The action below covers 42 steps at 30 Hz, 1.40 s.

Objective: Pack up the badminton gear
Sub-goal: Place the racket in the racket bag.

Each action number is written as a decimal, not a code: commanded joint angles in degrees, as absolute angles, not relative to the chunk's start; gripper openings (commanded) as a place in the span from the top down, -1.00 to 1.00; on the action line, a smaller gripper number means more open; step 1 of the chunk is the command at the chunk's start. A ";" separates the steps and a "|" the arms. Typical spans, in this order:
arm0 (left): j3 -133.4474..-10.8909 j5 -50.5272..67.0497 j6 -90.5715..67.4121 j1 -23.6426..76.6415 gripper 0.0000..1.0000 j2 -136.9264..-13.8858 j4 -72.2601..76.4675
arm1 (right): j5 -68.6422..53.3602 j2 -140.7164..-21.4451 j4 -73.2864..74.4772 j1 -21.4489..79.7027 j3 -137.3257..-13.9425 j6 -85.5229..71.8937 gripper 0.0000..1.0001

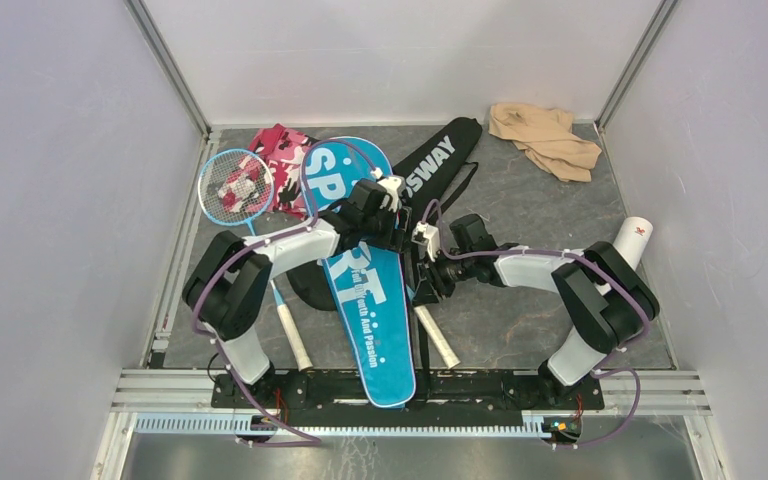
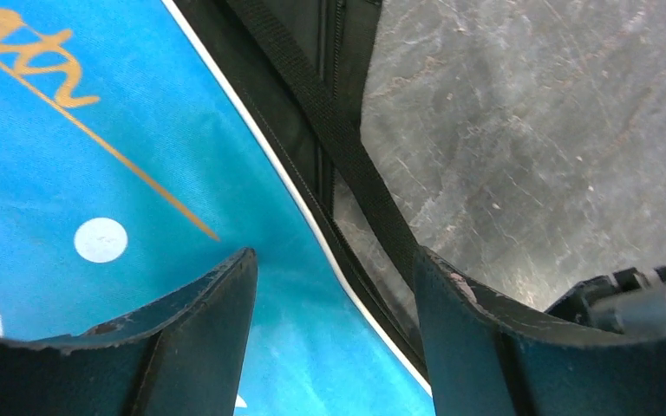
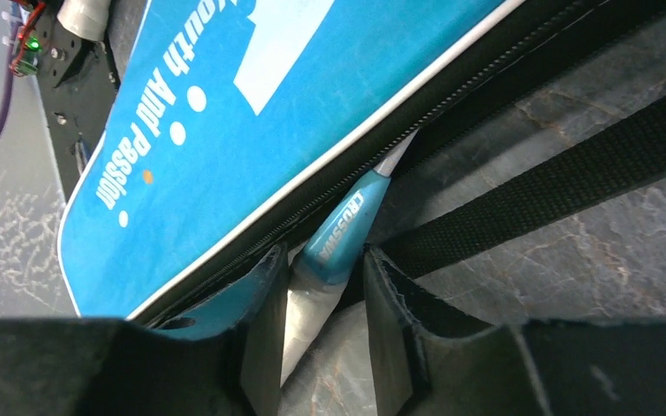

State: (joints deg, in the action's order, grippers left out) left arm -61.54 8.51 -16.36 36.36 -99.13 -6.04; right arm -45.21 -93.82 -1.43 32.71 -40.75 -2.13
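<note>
Key relation: the racket handle (image 3: 344, 227) runs lengthwise through the right gripper (image 3: 325, 256). In the right wrist view it goes from 7 o'clock, the white grip, to 1 o'clock, where the blue cone slips under the zipper edge of the blue cover (image 3: 251, 113). The jaws straddle the cone with thin gaps either side; can't tell if they actually bite it. From the top view the same handle pokes out from under the cover toward 5 o'clock, with the shaft and head hidden toward 11 o'clock. The right arm is clearly the nearer one. The left gripper (image 2: 334, 260) sits further up the cover toward 11–12 o'clock of the handle. Its jaws are spread wide, holding nothing, hanging over the cover's white-piped right edge and the black cover (image 2: 308, 113) under it. The black strap (image 3: 555, 186) lies just beside the right jaw at 3 o'clock, crossing under the handle. My read: any slide has to follow the 7-to-1 axis, in or out of the cover mouth. A sideways pull would probably snag the zipper edge or the strap.
</note>
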 commanded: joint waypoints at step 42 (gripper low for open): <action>-69.99 23.87 -12.35 32.79 0.96 -94.90 -1.07 | -43.10 -86.19 0.37 23.40 -49.68 0.40 -0.01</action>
